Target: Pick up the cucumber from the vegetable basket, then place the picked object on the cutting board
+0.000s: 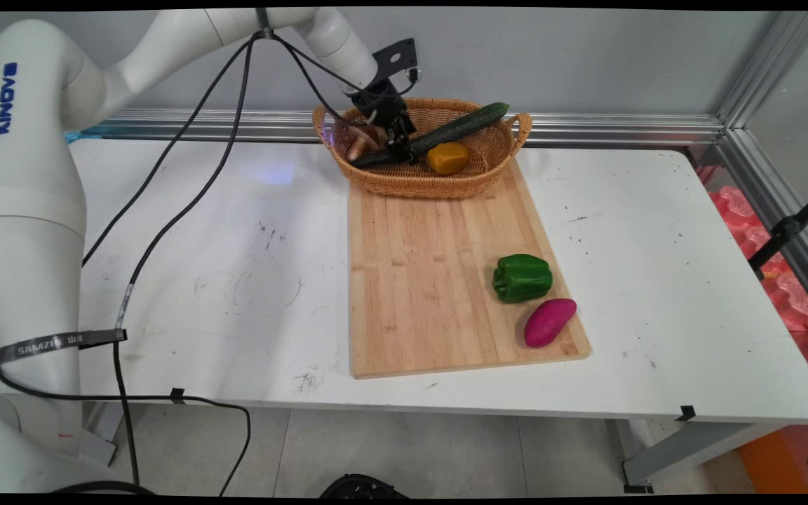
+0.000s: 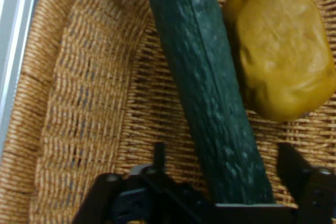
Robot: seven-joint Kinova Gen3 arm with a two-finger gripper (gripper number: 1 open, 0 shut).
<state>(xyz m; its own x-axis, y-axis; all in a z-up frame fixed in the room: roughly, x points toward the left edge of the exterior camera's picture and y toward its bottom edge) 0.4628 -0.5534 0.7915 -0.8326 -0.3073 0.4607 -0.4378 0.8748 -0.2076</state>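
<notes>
1. White desk carries a bamboo cutting board; a wicker basket sits at its far end.
2. End effector inside the basket, fingers apart, straddling a cucumber.
3. Yellow pepper beside the cucumber.
4. Green pepper and purple sweet potato lie on the board.
</notes>
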